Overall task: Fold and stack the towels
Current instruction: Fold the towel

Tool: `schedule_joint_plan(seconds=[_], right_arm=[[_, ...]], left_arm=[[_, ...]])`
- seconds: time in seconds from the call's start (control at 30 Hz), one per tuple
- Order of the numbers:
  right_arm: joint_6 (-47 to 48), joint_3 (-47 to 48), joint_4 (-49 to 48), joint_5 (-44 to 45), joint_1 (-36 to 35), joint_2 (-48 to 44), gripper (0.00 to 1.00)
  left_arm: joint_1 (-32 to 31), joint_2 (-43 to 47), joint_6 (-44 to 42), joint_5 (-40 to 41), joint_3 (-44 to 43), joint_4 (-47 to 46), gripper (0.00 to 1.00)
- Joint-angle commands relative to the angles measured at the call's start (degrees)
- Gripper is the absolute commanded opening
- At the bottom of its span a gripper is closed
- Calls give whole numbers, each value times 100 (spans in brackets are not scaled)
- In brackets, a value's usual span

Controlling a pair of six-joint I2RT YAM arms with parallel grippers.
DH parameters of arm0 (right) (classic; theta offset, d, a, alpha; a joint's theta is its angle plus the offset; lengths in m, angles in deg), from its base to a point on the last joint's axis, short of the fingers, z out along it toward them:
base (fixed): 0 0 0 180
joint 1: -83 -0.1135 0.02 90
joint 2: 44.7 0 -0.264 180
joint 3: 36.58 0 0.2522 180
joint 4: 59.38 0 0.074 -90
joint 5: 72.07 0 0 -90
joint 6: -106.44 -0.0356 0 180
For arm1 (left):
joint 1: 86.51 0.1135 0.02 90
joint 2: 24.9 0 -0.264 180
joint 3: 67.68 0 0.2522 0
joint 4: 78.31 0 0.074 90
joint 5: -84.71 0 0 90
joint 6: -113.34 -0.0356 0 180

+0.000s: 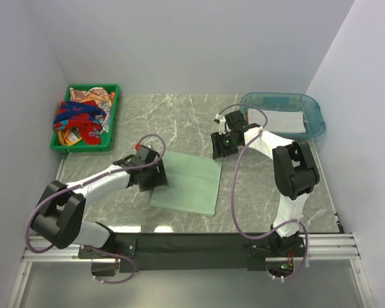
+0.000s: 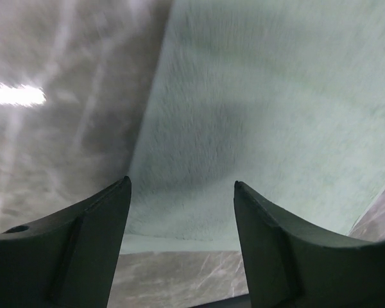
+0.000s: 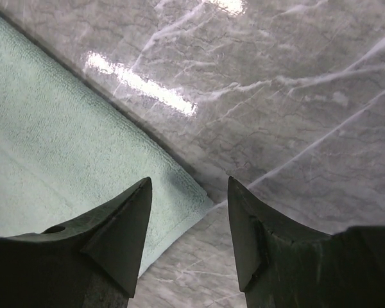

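Top external view puts the sage green towel [image 1: 189, 183] flat on the marble table [image 1: 179, 115], between the two sets of fingers. The left gripper [image 1: 159, 174] hangs over its left edge and the right gripper [image 1: 219, 153] over its far right corner. Both stand parted and grasp nothing: on the left wrist the cloth [image 2: 256, 115] lies beneath the left gripper [image 2: 181, 185] with its edge running up between the tips, and on the right wrist the towel corner [image 3: 51, 160] sits between the tips of the right gripper [image 3: 189, 181]. The towel looks nearly square, so it has no strong long axis. It lies slightly skewed, its far edge running from the left fingers slightly down toward the right fingers. I judge the task partly done. A whitish folded towel [image 1: 279, 120] lies in the blue tub [image 1: 317, 122] beyond the right fingers, while a heap of colourful towels [image 1: 82, 119] waits in the green tray [image 1: 113, 128] beyond the left fingers.
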Motion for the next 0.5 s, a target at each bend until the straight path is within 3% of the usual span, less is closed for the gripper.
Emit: schedule_joint_plan(seconds=[0.0, 0.2, 0.47], right_arm=[[-296, -79, -273, 220, 8, -280, 58], [-577, -255, -370, 581, 8, -377, 57], [-429, -317, -617, 519, 17, -236, 57]], left_arm=[[-274, 159, 631, -12, 270, -514, 69], [-511, 361, 1166, 331, 868, -637, 62], [-1030, 1090, 1888, 278, 1352, -594, 60]])
